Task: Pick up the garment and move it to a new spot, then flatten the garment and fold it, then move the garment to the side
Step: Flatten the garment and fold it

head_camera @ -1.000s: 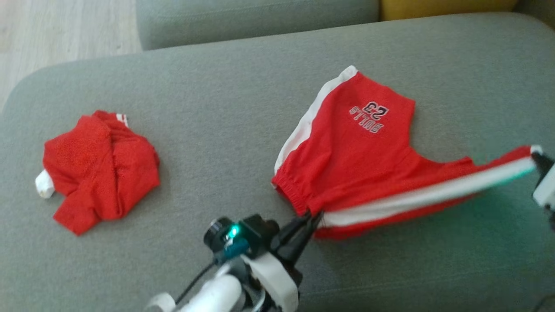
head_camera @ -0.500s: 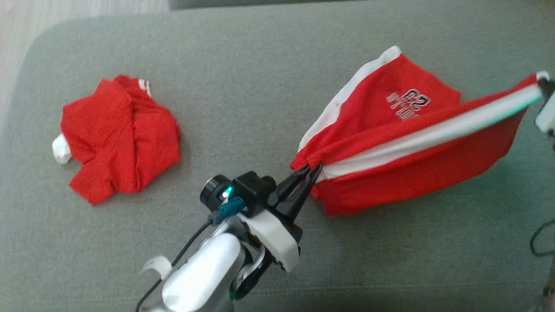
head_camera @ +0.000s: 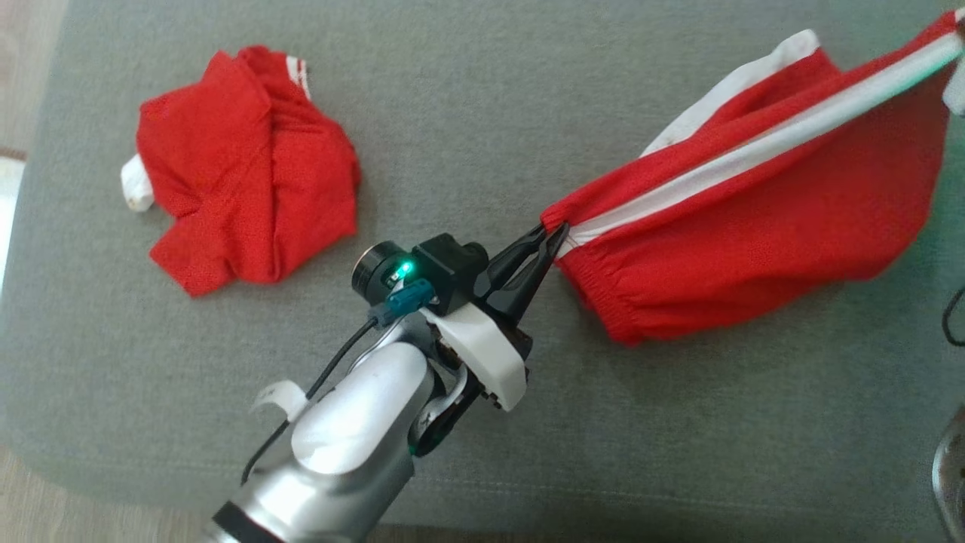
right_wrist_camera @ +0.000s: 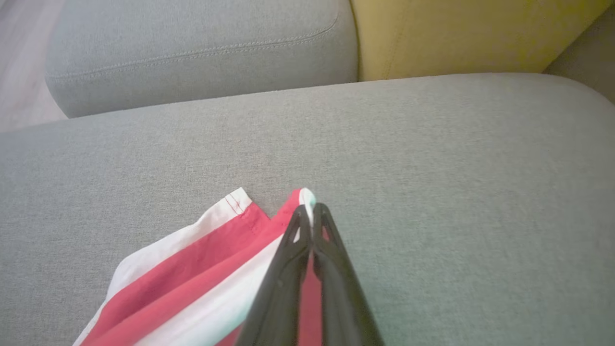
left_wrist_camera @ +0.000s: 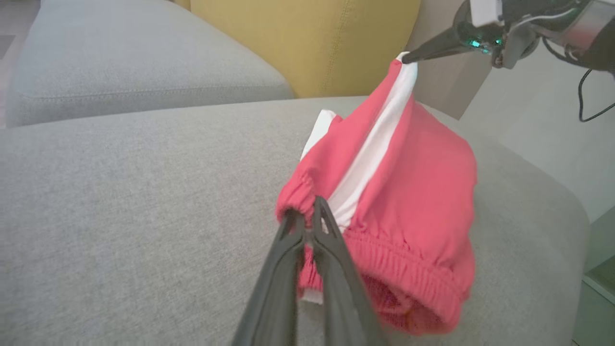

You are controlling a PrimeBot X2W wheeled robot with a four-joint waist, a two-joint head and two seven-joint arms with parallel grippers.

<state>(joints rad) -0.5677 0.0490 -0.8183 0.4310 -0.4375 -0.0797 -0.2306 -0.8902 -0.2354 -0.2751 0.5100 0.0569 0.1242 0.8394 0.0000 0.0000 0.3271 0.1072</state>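
Red shorts (head_camera: 754, 219) stretched taut over cushion (head_camera: 490, 98): left gripper (head_camera: 554, 234) clamped on waistband, right gripper (right_wrist_camera: 311, 209) clamped on hem corner, fingers narrow.

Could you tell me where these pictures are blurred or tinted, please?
Head view: shorts soft, green cast at one end of the stripe. Left wrist view: left tool crisp at its tips, blurred toward the bottom edge. Right wrist view: right tool likewise.

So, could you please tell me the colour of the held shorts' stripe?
White stripe on red fabric shorts; head view shows it best.
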